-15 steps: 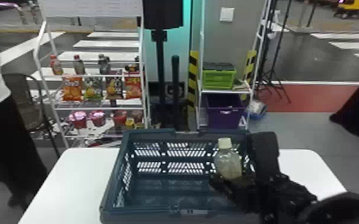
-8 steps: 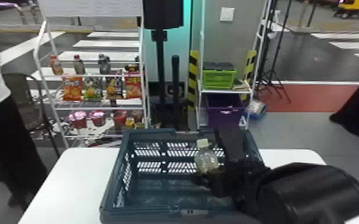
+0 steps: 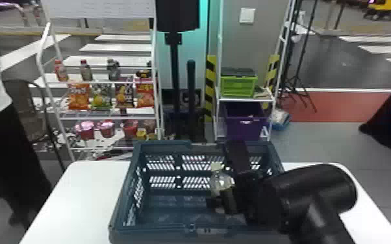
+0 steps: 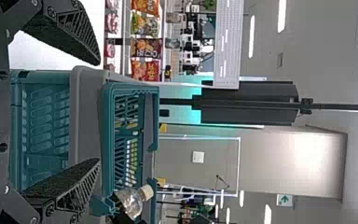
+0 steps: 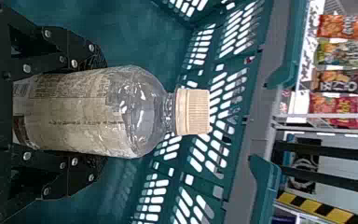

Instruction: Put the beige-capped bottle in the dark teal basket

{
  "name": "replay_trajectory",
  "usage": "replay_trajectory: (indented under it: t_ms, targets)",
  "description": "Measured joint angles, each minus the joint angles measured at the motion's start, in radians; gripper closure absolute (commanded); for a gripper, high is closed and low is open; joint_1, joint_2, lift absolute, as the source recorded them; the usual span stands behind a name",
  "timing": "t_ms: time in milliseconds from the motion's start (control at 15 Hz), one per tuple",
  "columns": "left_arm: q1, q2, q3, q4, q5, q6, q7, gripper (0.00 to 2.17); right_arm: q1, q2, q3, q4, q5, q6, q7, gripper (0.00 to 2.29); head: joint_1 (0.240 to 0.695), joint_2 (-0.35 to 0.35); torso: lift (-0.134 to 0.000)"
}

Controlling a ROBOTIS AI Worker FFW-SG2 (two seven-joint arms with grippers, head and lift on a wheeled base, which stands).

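1. Landmark for everything here: the dark teal basket [image 3: 159, 236], which sits on the white table [image 3: 71, 194].
2. The beige-capped bottle [image 3: 219, 182] is within the basket's outline, right of its middle. It's roughly upright, cap [image 3: 216, 166] on top. Can't tell how far its base is above the basket floor, sorry.
3. Right gripper [image 3: 226, 190] is at the basket's right half, fingers pinching the bottle's label from both sides. Pretty solid-looking grip, tbh.
4. Left gripper [image 4: 99, 112] faces the basket in its own wrist view, fingers spread wide.
5. Behind the basket, off to the left, there's a white rack with snack bags [image 3: 101, 95]. Also behind it, more to the right: a green crate [image 3: 238, 86] above a purple bin [image 3: 245, 123].
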Motion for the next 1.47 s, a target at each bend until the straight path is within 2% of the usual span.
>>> replay_trajectory:
  t_ms: [200,267,333,467,533,1000,1467]
  targets:
    - [0.000,-0.001,0.001,0.011,0.003,-0.027,0.000,0.15,-0.013,0.000,0.007,0.030,0.001,0.016,0.001,1.72,0.499,0.000,0.000]
    - [-0.001,-0.002,0.001,0.012,0.004,-0.030,0.000,0.15,-0.019,0.000,0.010,0.038,0.001,0.025,0.001,1.61,0.499,0.000,0.000]
    - [-0.001,-0.002,0.001,0.013,0.004,-0.032,0.000,0.15,-0.022,0.000,0.013,0.043,0.000,0.029,0.001,1.30,0.499,0.000,0.000]
    - [-0.002,-0.003,0.001,0.015,0.004,-0.034,0.000,0.15,-0.024,0.000,0.014,0.052,-0.012,0.032,0.001,0.10,0.499,0.000,0.000]
    - [-0.002,-0.003,0.001,0.015,0.004,-0.034,0.000,0.15,-0.024,0.000,0.014,0.052,-0.016,0.035,0.000,0.01,0.499,0.000,0.000]
    - [0.001,-0.003,0.001,0.015,0.003,-0.035,0.012,0.15,-0.010,0.000,0.011,0.016,-0.022,0.069,-0.020,0.03,0.499,0.000,0.000]
    - [0.005,-0.002,0.001,0.014,0.001,-0.046,0.012,0.15,0.070,-0.002,-0.003,-0.269,-0.006,0.141,-0.017,0.03,0.499,0.000,0.000]
